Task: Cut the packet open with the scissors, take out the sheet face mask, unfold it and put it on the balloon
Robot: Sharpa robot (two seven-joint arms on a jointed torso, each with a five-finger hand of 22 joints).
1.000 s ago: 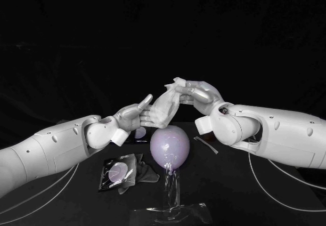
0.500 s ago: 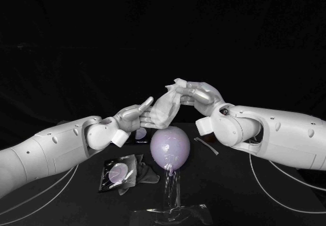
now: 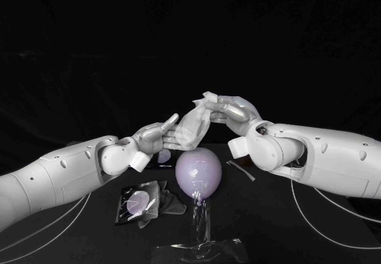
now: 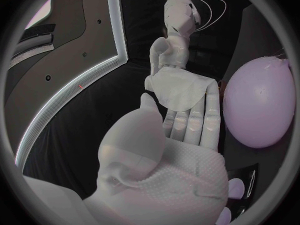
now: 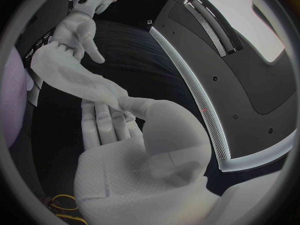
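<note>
A: How far along is it?

B: Past the middle, I'd judge. The packet (image 3: 135, 201) lies flat on the bench (image 3: 286, 220), to the robot's left of the balloon (image 3: 199, 173), and the sheet face mask (image 3: 193, 127) is out of it and up in the air, so the cutting and the taking out look done.

A: Where exactly is the mask?

B: Strung between the two hands, just above the balloon's top and apart from it. It reads as a narrow pale band slanting up from the left hand to the right, bunched rather than spread to a face shape.

A: And the hands?

B: The right hand (image 3: 234, 110) pinches the upper end between thumb and fingers, with a crumpled bit of sheet poking out above the grip. The left hand (image 3: 154, 137) has its fingers laid out straight along the lower end. In the left wrist view the mask's edge lies across the fingertips with the thumb close beside it. Whether that thumb really clamps the sheet I can't tell.

A: The balloon?

B: Upright on a clear stand (image 3: 199, 220), bare, with nothing on it yet.

A: So what's left?

B: The unfolding, mostly. The sheet has to be opened to its full width, then lowered and draped over the balloon. That's the fiddly half, I'd guess — a thin sheet like this probably clings to itself, and the balloon may rock on its stand when touched
</note>
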